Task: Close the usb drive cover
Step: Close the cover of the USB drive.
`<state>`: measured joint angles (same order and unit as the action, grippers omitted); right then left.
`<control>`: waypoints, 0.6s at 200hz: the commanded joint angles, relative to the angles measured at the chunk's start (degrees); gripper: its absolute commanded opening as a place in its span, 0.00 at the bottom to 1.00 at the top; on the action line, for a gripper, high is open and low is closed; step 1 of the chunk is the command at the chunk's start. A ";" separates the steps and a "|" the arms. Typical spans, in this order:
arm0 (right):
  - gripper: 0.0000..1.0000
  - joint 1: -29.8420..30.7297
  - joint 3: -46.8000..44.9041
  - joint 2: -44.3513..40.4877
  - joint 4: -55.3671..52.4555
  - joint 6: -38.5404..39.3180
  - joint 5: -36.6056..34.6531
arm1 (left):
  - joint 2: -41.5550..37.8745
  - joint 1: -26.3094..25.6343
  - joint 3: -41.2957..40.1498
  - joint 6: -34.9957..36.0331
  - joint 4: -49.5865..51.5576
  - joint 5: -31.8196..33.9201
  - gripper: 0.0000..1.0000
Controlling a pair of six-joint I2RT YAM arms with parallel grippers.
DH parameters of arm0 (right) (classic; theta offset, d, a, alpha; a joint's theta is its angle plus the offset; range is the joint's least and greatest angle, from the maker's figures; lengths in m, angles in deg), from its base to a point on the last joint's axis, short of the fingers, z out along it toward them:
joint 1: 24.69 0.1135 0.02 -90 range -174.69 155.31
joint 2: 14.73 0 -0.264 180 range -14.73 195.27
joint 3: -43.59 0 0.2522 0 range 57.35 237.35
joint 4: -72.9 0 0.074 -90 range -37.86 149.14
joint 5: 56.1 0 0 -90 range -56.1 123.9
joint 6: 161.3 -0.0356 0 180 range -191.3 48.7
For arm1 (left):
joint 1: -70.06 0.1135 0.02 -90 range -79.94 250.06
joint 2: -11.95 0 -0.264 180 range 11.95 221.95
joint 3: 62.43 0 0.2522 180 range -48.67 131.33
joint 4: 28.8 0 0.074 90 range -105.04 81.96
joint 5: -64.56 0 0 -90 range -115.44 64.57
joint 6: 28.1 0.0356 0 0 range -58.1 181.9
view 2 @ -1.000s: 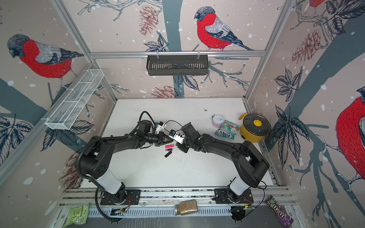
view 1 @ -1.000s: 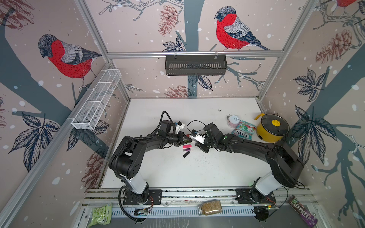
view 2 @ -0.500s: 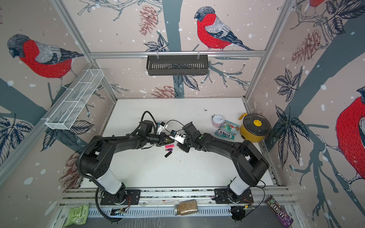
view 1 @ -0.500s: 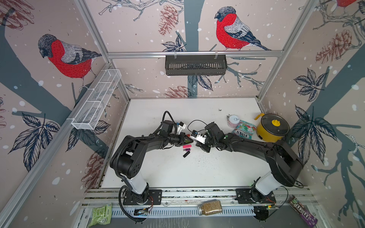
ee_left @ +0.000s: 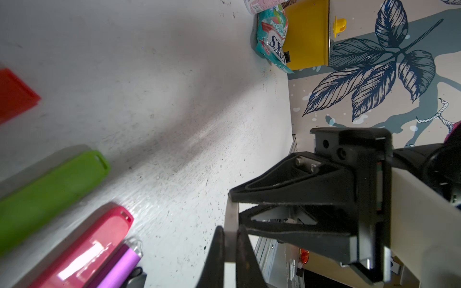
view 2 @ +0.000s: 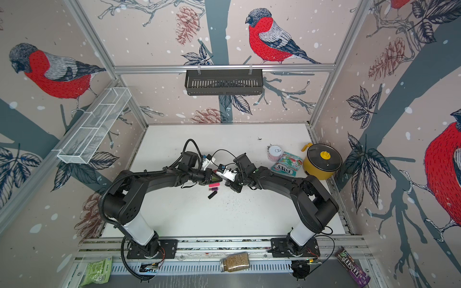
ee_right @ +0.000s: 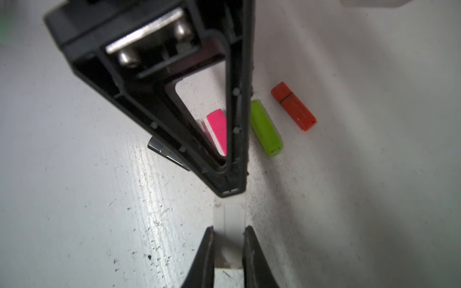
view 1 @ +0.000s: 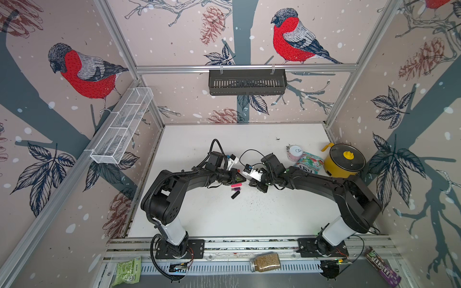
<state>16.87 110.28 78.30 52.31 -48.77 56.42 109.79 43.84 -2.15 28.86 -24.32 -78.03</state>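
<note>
A white usb drive (ee_right: 229, 220) hangs just above the table, pinched at both ends. My left gripper (ee_left: 230, 235) is shut on one thin end of it, and my right gripper (ee_right: 228, 239) is shut on the other end. Their fingertips nearly touch, tip to tip. I cannot tell the cover from the body. In both top views the left gripper (view 1: 243, 178) and right gripper (view 1: 252, 182) meet at the table's middle, hiding the drive.
Loose drives lie beside the grippers: pink (view 1: 236, 185), purple (view 1: 235, 190), black (view 1: 234, 195), green (ee_right: 266, 128) and red (ee_right: 293, 106). At the right stand a yellow pot (view 1: 344, 160), a candy bag (view 1: 309, 163) and a small cup (view 1: 294, 152).
</note>
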 commanded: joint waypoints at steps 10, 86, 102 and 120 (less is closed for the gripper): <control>0.11 1.25 1.34 -0.06 18.47 2.97 7.28 | -1.36 -1.41 -0.10 1.91 3.92 -1.82 0.05; 0.12 2.60 -7.43 -3.34 20.67 0.08 0.84 | -5.96 0.03 -1.47 -1.53 1.93 2.06 0.17; 0.11 2.64 -9.20 -4.16 22.44 -0.89 0.62 | -6.69 0.31 -1.52 -1.76 1.80 2.04 0.23; 0.12 2.71 -9.95 -4.46 22.95 -1.32 0.68 | -6.98 0.30 -1.55 -1.93 1.72 1.48 0.30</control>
<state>19.49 101.14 74.48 70.12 -48.64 56.09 103.48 44.03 -3.57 27.36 -20.93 -75.08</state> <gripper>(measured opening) 0.179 0.274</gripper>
